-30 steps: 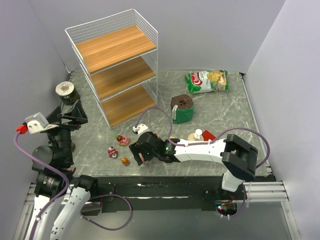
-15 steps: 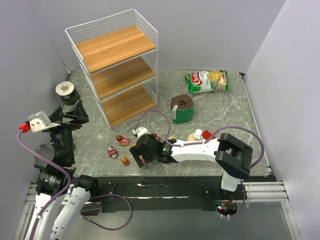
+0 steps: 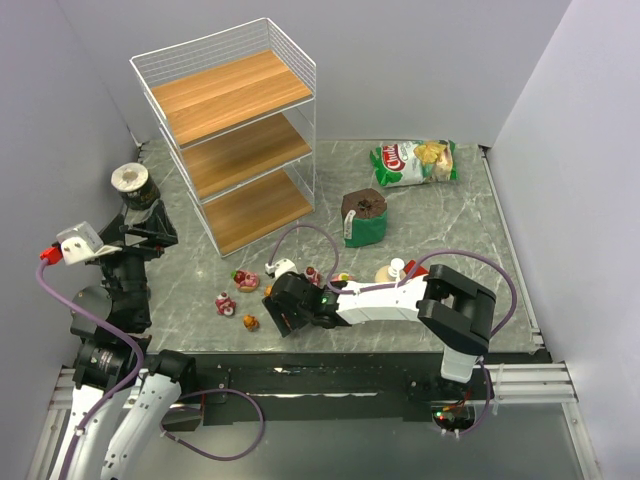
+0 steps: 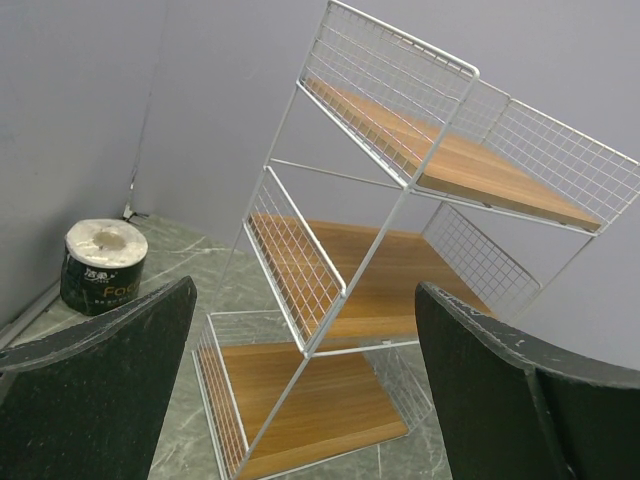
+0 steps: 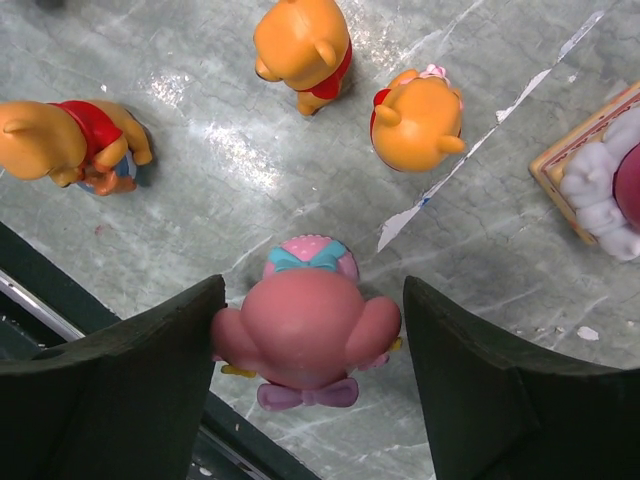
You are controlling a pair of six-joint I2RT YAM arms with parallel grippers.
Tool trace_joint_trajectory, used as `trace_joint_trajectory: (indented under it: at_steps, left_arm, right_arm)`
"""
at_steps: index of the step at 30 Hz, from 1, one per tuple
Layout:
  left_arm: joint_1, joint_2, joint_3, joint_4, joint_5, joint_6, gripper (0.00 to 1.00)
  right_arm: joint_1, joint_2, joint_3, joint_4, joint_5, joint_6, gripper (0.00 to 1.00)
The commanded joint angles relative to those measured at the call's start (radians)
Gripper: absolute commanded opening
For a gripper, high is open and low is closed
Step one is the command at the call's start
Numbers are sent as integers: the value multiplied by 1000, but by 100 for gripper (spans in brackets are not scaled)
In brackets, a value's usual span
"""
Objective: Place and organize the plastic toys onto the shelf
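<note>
My right gripper is low over the table near its front edge, open. In the right wrist view the gripper straddles a pink figurine with a blue bow; the left finger touches its ear and the right finger stands apart. Three orange-yellow bear toys lie beyond it. More toys lie left of the gripper. The shelf stands at the back left with nothing on its tiers. My left gripper is raised, open, facing the shelf.
A toilet roll stands left of the shelf. A green cup and a chips bag are behind the right arm. A cream bottle and red box sit by its forearm. The table's front edge runs just under the pink toy.
The right arm's elbow has folded in to the left and its gripper has shifted slightly toward the near edge. The left arm has barely moved.
</note>
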Motion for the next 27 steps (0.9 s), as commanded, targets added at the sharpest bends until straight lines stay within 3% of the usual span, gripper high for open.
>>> trace_joint_trajectory:
  at_steps: [1,12,27]
  left_arm:
    - [-2,11,-2,47,-10,7,96]
    - [-2,11,-5,45,-13,7,96]
    - [-2,5,-8,44,-28,13,96]
  right_arm:
    - [8,2,1,24,25,15,75]
    - [8,-35,8,-5,28,27,43]
    - [-1,-230,85,-80,122,-18,42]
